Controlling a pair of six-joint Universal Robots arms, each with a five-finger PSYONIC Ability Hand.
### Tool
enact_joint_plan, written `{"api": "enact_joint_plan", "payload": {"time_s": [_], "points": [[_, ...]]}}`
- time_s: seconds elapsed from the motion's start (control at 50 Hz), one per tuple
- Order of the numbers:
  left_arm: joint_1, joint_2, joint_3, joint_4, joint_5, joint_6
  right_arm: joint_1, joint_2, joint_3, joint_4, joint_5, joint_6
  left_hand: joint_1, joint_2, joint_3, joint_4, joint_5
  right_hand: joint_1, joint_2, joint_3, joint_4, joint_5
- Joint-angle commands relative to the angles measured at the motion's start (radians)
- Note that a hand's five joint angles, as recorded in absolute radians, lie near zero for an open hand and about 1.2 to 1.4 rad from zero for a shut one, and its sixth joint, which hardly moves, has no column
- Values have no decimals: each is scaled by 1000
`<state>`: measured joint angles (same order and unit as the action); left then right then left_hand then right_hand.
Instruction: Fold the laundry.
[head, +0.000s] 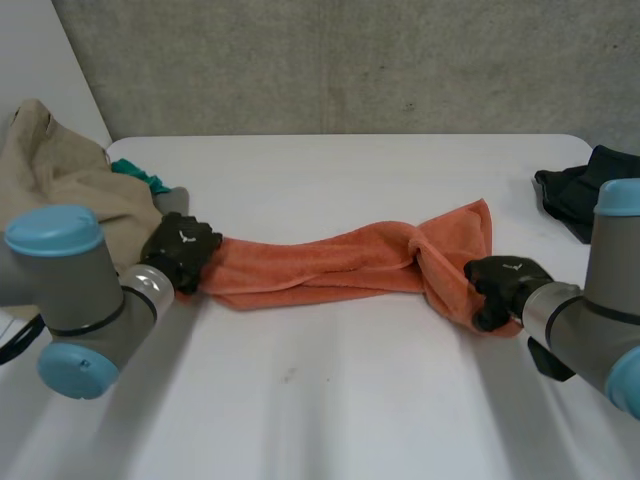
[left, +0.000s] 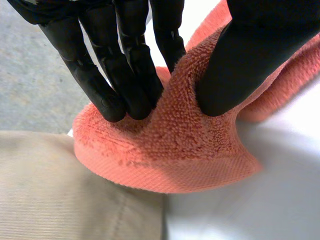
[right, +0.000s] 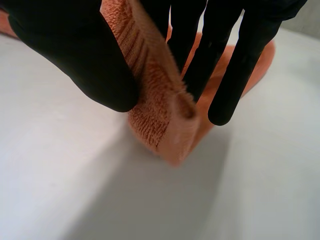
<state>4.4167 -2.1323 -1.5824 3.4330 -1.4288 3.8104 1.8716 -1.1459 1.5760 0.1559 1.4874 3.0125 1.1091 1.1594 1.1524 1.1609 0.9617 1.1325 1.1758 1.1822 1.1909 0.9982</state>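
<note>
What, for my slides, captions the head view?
Left hand and right hand pinch opposite ends of a twisted orange terry towel.

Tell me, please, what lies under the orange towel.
The white table bears the orange towel; the end pinched by the left hand seems to overlap beige cloth. Its middle hides the rest.

The orange towel (left: 190, 150) is nubby terry cloth with a flat woven hem, the white table (head: 330, 400) smooth and matt.
</note>
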Motion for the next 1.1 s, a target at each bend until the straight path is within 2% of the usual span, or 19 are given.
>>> {"api": "enact_joint_plan", "payload": {"time_s": [0.02,0.14,0.16,0.22,0.24,0.32,0.38,0.44,0.56,0.64,0.68,0.78,0.8,0.86,0.88,0.9,0.96,1.02,1.1], "points": [[19,150,-18,-60,1,-96,-57,-92,-34,7,-15,-208,287,237,244,235,260,264,220,214,205,224],[90,258,-5,-164,19,-185,-127,-201,-114,83,-27,-400,287,237,244,235,260,264,220,214,205,224],[110,294,1,-217,43,-196,-156,-237,-141,127,-35,-488,287,237,244,235,260,264,220,214,205,224],[131,350,19,-316,77,-192,-201,-276,-177,209,-48,-613,287,237,244,235,260,264,220,214,205,224],[147,383,34,-396,100,-183,-224,-285,-203,271,-58,-703,287,237,244,235,260,264,220,214,205,224],[182,419,90,-585,145,-166,-241,-269,-251,390,-53,-881,287,237,244,235,260,264,220,214,205,224],[193,408,127,-665,156,-160,-230,-242,-267,428,-41,-938,287,237,244,235,260,264,220,214,205,224],[193,365,170,-722,159,-150,-209,-203,-280,436,-27,-969,287,237,244,235,260,264,220,214,205,224],[176,180,298,-729,130,-100,-178,-52,-344,347,4,-983,287,237,244,235,260,264,220,214,205,224],[155,48,485,-732,97,-60,-151,52,-444,258,27,-995,287,237,244,235,260,264,220,214,205,224],[135,-18,642,-730,91,-40,-132,104,-555,174,43,-989,287,237,244,235,260,264,220,214,205,224],[109,-106,1014,-591,83,-23,-124,153,-812,-106,132,-871,287,237,244,235,260,264,220,214,205,224],[104,-106,1112,-492,76,-44,-127,150,-861,-215,164,-800,287,237,244,235,260,264,220,214,205,224],[107,-89,1156,-320,53,-119,-140,132,-886,-367,192,-689,287,237,244,235,260,264,220,214,205,224],[109,-62,1136,-213,19,-196,-147,111,-881,-457,194,-626,287,237,244,235,260,264,220,214,205,224],[112,-46,1115,-166,4,-234,-150,100,-875,-491,192,-603,287,237,244,235,260,264,220,214,205,224],[122,10,988,-21,-33,-357,-147,69,-831,-507,176,-577,287,237,244,235,260,264,220,214,205,224],[130,44,880,32,-12,-402,-134,49,-766,-480,142,-570,287,237,244,235,260,264,220,214,205,224],[122,74,687,90,66,-396,-127,29,-664,-458,91,-552,287,237,244,235,260,264,220,214,205,224]]}}
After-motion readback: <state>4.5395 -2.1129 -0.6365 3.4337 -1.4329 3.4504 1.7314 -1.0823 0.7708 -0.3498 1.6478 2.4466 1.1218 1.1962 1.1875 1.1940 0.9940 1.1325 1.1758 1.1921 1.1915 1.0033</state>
